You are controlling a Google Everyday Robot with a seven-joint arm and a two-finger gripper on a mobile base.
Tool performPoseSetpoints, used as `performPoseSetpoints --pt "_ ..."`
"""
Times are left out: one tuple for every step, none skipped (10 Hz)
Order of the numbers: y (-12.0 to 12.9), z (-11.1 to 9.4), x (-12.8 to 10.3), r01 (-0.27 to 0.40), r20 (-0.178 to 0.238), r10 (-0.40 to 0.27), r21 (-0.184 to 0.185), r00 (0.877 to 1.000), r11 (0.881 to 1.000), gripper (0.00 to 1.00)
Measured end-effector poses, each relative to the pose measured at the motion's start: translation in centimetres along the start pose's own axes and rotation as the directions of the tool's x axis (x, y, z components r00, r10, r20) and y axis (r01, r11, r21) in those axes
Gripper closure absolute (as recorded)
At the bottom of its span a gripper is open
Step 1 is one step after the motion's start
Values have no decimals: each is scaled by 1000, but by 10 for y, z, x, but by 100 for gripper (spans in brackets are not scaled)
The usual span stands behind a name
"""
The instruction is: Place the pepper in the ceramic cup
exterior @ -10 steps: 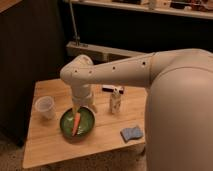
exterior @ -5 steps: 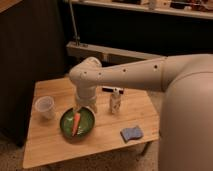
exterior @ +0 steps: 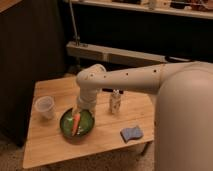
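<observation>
The orange pepper (exterior: 76, 124) lies inside the round dark green bowl (exterior: 66, 128) on the wooden table (exterior: 105, 135). The pale ceramic cup (exterior: 45, 106) stands upright to the left of the bowl, near the table's left edge. My gripper (exterior: 78, 111) hangs at the end of the white arm (exterior: 125, 78), just above the pepper's upper end at the bowl's back rim.
A slim white bottle with a whitish top (exterior: 116, 101) stands right of the arm's wrist. A blue-grey sponge (exterior: 131, 133) lies near the table's front right. A dark wall and a metal rail (exterior: 110, 54) run behind the table.
The arm has shifted to the right and the wrist has come down toward the bowl. The pepper, cup, bottle and sponge have not moved.
</observation>
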Motion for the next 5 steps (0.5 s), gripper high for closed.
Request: performPoseSetpoints --pt "3 14 -2 11 -10 -11 -4 1000 1000 35" --pt "6 24 -4 16 -14 -17 -9 1000 1000 35" --pt "7 37 -8 21 -17 -21 -10 1000 1000 35" --pt "11 49 -12 28 -17 -29 -12 999 1000 35" --pt "13 53 -15 28 -13 -28 -14 1000 1000 35"
